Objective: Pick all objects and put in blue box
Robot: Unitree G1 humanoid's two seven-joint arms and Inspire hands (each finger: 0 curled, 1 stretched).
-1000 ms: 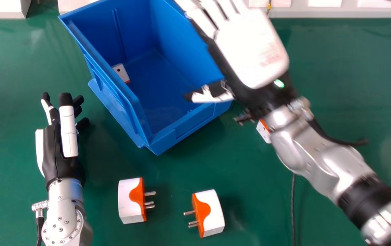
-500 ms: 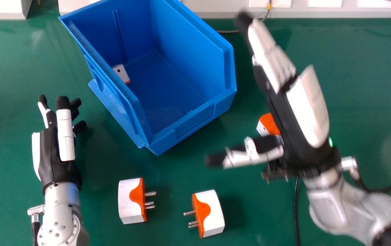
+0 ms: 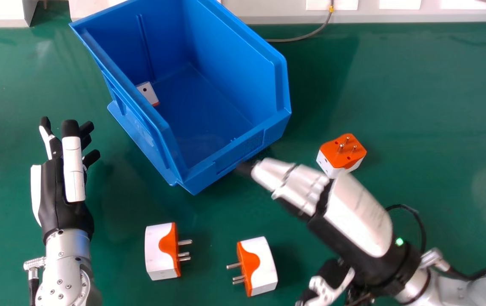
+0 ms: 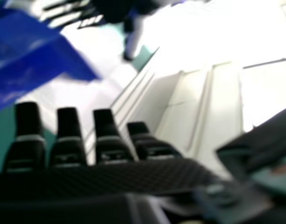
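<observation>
In the head view my right hand (image 3: 345, 221) is over the table's right front, open and empty, fingers pointing at the box's front corner. My left hand (image 3: 62, 187) stays open and empty left of the box. The blue box (image 3: 234, 159) holds one white plug adapter (image 3: 147, 93) by its left wall. Two white-and-orange adapters lie in front, a left one (image 3: 160, 250) and a middle one (image 3: 262, 265), their pins facing each other. A third adapter (image 3: 342, 153) sits pins up beyond my right hand. The right hand view has my right hand (image 4: 105, 177) and the blue box (image 4: 31, 56).
The green table (image 3: 417, 85) extends on both sides of the box. A grey cable (image 3: 306, 35) runs behind the box, along white panels (image 3: 396, 12) at the back edge. A black cable loops beside my right wrist.
My right hand has come back from over the box towards the front right, uncovering the pins-up adapter. My left hand has shifted slightly left. The adapters on the table lie as before.
</observation>
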